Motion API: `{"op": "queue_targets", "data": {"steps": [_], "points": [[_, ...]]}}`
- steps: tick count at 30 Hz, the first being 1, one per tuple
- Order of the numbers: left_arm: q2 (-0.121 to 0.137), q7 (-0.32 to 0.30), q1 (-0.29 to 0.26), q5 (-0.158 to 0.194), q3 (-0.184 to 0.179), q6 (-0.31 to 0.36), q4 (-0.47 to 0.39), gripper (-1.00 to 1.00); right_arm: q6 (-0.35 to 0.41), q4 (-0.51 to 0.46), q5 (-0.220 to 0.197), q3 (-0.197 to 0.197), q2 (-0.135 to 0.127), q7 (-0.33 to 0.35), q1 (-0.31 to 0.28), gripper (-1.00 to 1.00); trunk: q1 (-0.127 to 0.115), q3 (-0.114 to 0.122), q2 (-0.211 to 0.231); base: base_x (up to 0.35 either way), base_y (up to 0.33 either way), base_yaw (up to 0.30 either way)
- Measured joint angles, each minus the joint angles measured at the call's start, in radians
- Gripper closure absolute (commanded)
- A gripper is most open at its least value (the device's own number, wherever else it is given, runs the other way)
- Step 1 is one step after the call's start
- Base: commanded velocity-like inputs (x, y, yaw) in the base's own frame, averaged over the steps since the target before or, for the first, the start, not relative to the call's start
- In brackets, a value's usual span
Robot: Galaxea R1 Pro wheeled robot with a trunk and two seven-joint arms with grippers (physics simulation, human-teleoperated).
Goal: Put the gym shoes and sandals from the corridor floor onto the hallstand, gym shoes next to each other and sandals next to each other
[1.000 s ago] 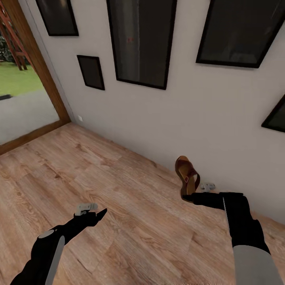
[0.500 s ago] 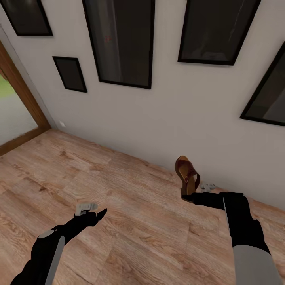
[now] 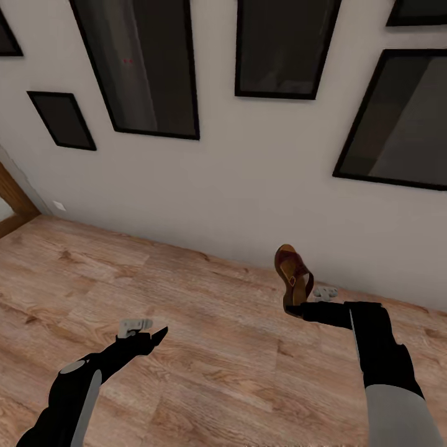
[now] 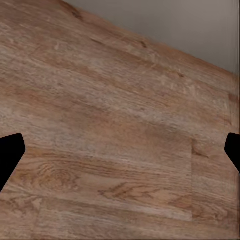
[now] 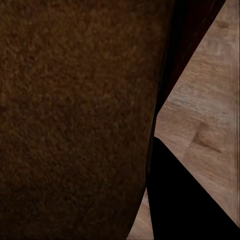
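The dark reddish-brown leather sandal stands upright in the right gripper, above the light wood-plank corridor floor, before the pale wall. The left gripper hangs lower left, over bare floor.

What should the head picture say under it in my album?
Right gripper carries a sandal above the floor.

sandal heel hidden inside right tool, framed pictures cropped
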Motion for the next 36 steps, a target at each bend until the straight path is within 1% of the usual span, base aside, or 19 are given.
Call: {"op": "queue_targets", "data": {"steps": [12,22,31,34,36], "points": [[0.000,0.001,0.000,0.000,0.000,0.000,0.000,-1.00,0.000,0.001,0.001,0.000,0.000,0.000,0.000,1.00,0.000,0.000,0.000,0.000,0.046,-0.300],[0.000,0.001,0.000,0.000,0.000,0.000,0.000,-1.00,0.001,0.001,-0.001,-0.001,0.000,0.000,0.000,1.00,0.000,0.000,0.000,0.000,0.238,-0.300],[0.000,0.001,0.000,0.000,0.000,0.000,0.000,-1.00,0.000,0.000,-0.001,-0.004,0.000,-0.001,0.000,1.00,0.000,0.001,0.000,0.000,0.103,-0.300],[0.000,0.001,0.000,0.000,0.000,0.000,0.000,-1.00,0.001,0.000,0.000,-0.015,0.000,-0.001,0.000,1.00,0.000,0.003,0.000,0.000,0.020,-0.299],[0.000,0.001,0.000,0.000,0.000,0.000,0.000,-1.00,0.001,0.000,0.001,-0.032,0.000,-0.001,0.000,1.00,0.000,0.004,0.000,0.000,0.009,-0.299]]}}
